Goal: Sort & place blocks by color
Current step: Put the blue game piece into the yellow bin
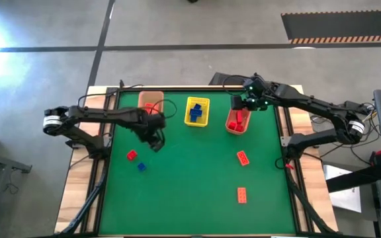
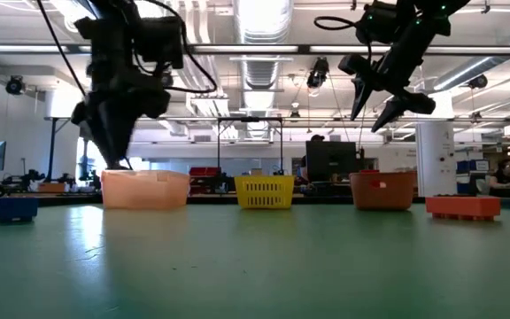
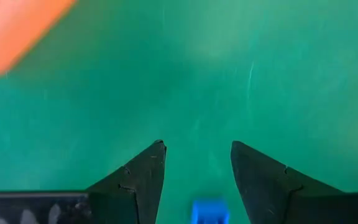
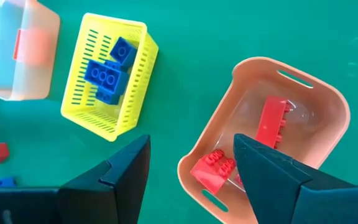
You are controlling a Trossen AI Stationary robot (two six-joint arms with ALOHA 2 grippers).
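Just beside the small red block and blue block, the left tool hung empty and spread, nearer than the right tool, likewise spread empty.

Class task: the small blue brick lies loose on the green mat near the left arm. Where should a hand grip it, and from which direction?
Grip the small blue brick across two opposite side walls, coming straight down: it lies flat on the mat, clear of the small red brick beside it.
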